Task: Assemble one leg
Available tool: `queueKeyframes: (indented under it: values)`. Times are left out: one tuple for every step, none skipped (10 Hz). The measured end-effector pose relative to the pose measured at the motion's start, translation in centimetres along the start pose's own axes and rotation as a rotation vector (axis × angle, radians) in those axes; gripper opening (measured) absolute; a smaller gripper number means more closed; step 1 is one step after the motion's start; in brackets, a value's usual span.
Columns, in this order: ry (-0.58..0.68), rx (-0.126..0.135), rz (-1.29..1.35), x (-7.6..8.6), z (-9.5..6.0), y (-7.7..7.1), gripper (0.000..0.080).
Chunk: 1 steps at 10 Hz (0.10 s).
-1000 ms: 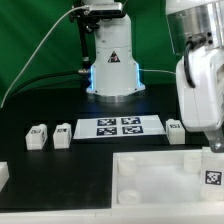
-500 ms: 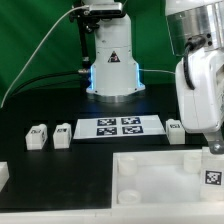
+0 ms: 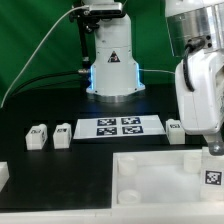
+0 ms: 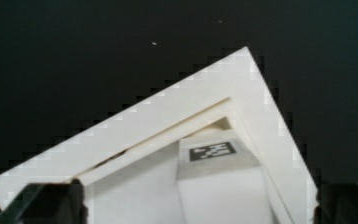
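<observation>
In the wrist view a white leg with a black-and-white tag stands or lies on the corner of the large white panel. My gripper is open, with a dark finger far out on either side of the leg and a gap between each finger and the leg. In the exterior view the same leg's tag shows on the panel at the exterior view's right, under my arm. The gripper is mostly hidden there.
The marker board lies in front of the robot base. Two loose legs stand to its left and one to its right. A white part sits at the left edge.
</observation>
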State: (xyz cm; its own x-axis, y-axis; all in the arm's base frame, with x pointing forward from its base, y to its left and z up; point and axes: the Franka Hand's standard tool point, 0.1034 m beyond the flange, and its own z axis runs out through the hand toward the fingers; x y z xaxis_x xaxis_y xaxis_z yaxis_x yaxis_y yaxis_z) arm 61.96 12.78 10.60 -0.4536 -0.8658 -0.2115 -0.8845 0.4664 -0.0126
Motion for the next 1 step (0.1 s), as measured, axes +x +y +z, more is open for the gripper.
queueKeyframes:
  values:
    - [0.000,0.000,0.000,0.01,0.02,0.01,0.0649]
